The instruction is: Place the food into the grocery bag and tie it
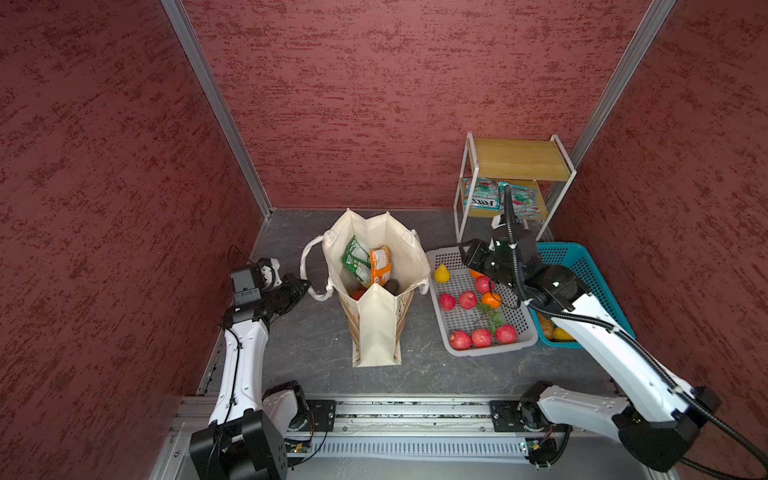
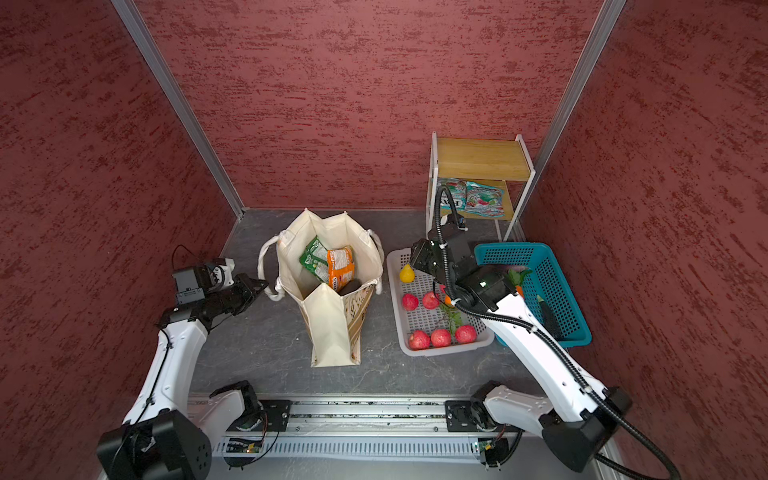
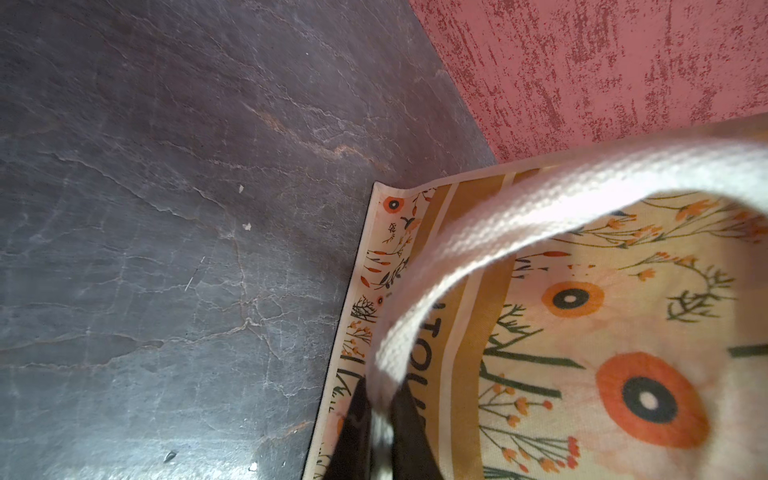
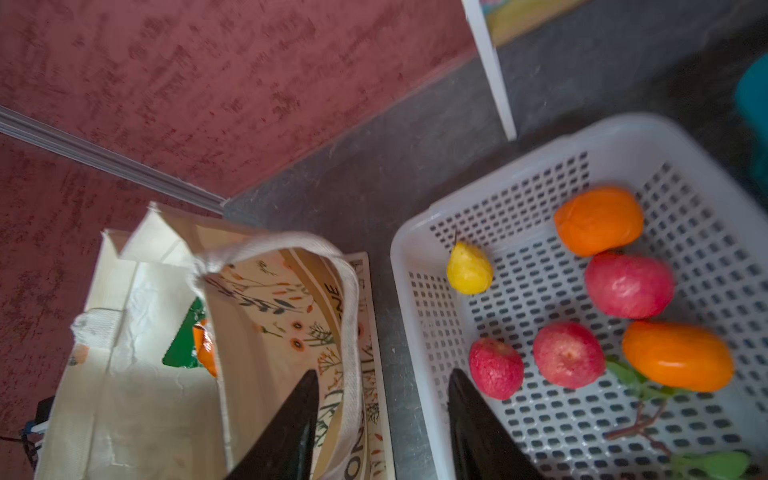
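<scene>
While the left gripper (image 3: 380, 399) is pressed together on a white loop handle (image 3: 478, 232) of the grocery bag (image 1: 376, 328), the right gripper (image 4: 382, 374) hangs with its jaws about half spread and nothing between them. It sits above the back left part of the grey basket (image 4: 399, 257). The bag stands upright and open-mouthed mid-bench. A green packet (image 1: 355, 259) and an orange packet (image 1: 380, 266) lean inside it, with something dark below them. Just right of the bag lies the grey basket, and the teal basket (image 1: 590, 266) is just beside that, partly hidden under the right arm. Behind them, a two-tier shelf (image 1: 515, 158) carries two more packets (image 1: 484, 195) on its lower board. In the grey basket lie six red apples (image 1: 481, 337), two orange fruits (image 1: 490, 300) and one small yellow fruit (image 1: 441, 273).
</scene>
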Robot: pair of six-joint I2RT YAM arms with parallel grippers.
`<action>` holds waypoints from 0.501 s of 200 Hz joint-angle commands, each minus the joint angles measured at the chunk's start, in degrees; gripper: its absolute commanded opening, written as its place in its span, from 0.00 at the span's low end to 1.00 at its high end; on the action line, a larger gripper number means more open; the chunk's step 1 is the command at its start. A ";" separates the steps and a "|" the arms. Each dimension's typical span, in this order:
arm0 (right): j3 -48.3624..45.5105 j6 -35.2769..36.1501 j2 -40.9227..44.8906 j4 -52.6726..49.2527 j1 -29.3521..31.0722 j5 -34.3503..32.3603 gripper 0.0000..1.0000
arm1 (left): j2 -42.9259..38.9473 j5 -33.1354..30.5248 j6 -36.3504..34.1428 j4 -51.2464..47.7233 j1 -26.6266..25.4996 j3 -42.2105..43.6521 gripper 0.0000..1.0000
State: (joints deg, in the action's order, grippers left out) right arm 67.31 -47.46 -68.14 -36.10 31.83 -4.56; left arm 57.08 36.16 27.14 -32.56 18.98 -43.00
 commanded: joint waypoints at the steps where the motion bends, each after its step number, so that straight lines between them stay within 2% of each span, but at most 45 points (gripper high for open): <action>1: -3.97 -6.29 -1.02 11.07 -0.96 11.15 0.51 | 0.06 0.59 -1.17 -0.14 0.44 0.09 0.00; 58: -12.50 -11.63 -5.34 26.08 -1.12 20.83 0.53 | 0.18 0.60 -1.32 -0.14 0.54 0.53 0.00; 100: -15.51 -13.55 -7.95 33.47 -1.03 24.76 0.56 | 0.26 0.59 -1.24 -0.05 0.55 0.64 0.00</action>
State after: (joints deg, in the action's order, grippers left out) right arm 52.84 -58.26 -74.54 -11.31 31.03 15.66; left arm 57.10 36.16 27.09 -32.56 19.00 -42.98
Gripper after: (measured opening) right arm 0.562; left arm 0.093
